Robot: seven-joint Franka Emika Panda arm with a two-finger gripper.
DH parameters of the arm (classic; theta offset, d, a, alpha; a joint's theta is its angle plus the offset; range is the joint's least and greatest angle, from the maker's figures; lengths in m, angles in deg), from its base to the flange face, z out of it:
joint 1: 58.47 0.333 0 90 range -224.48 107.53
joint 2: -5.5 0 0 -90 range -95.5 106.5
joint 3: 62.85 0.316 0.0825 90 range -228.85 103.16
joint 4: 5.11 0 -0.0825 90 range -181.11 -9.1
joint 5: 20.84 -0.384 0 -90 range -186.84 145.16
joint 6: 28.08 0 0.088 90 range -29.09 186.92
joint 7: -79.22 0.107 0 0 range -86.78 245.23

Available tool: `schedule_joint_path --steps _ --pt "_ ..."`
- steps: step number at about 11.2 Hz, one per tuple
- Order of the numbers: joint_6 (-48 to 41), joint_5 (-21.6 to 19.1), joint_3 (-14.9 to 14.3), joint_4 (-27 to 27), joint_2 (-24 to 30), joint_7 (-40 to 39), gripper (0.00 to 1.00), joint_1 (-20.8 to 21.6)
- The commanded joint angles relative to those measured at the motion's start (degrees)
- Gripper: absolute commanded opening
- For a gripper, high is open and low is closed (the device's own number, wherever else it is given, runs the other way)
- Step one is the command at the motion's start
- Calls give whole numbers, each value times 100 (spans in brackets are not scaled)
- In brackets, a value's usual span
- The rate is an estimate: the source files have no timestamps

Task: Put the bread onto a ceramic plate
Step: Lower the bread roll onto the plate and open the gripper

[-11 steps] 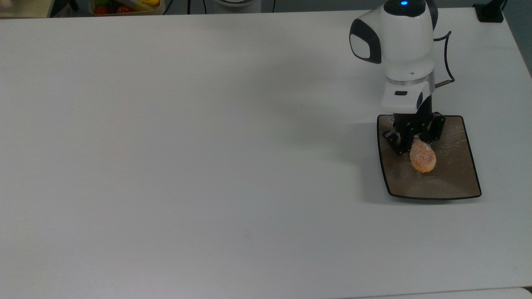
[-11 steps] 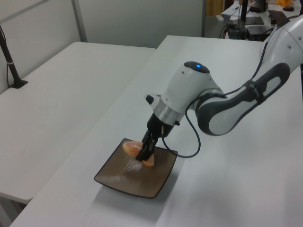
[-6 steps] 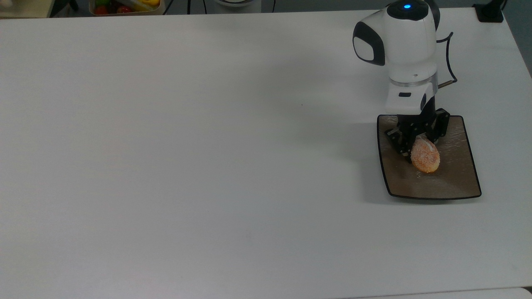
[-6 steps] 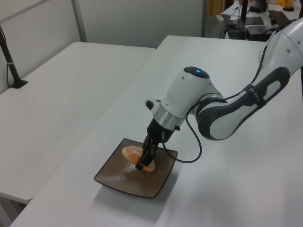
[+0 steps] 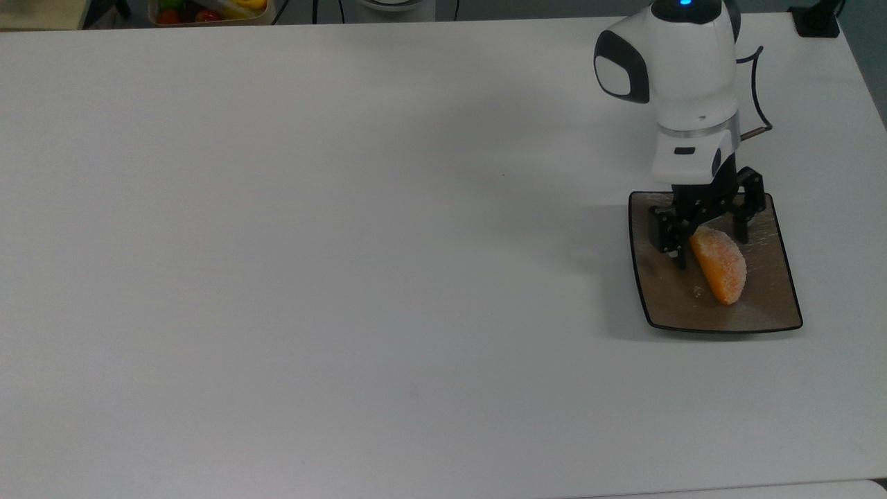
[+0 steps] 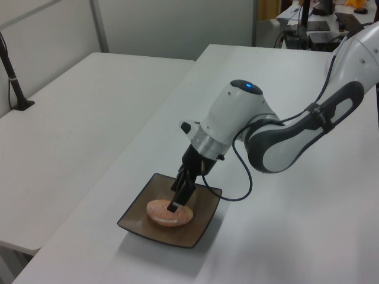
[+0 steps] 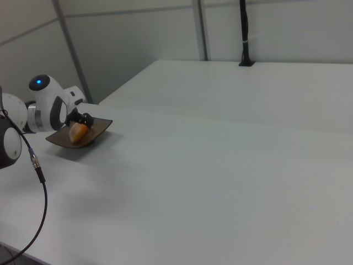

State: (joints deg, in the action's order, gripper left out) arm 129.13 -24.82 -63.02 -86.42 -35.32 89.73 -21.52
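— So, the bread (image 5: 720, 265)?
— Oval, orange-brown, sugar-speckled; it lies on the plate (image 5: 776, 291) at the top view's right.
— The plate?
— Square, glossy brown-grey, thin black rim, on a matte white table (image 5: 346, 277).
— The gripper (image 5: 708, 239)?
— Released, fingers spread over the bun's far end.
— Else?
— A far-left tray (image 5: 208, 12) holds colourful produce.

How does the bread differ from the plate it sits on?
The bread is an orange, rounded oval with a speckled crust; the plate is square, flat and glossy brown-grey with a thin black rim. The bread is much smaller, covering only part of the plate. The bread lies right under the open gripper; the plate rests directly on the white table. Both lie still.
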Motion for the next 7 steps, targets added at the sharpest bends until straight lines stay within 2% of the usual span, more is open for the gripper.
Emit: schedule_joint_path --steps 1,3,7 --pt "-41 72 -9 -611 853 145 100 -21" --pt "-486 72 -9 -1034 1573 145 100 -240" --pt "-2742 29 -1 -1062 2813 153 100 -934"
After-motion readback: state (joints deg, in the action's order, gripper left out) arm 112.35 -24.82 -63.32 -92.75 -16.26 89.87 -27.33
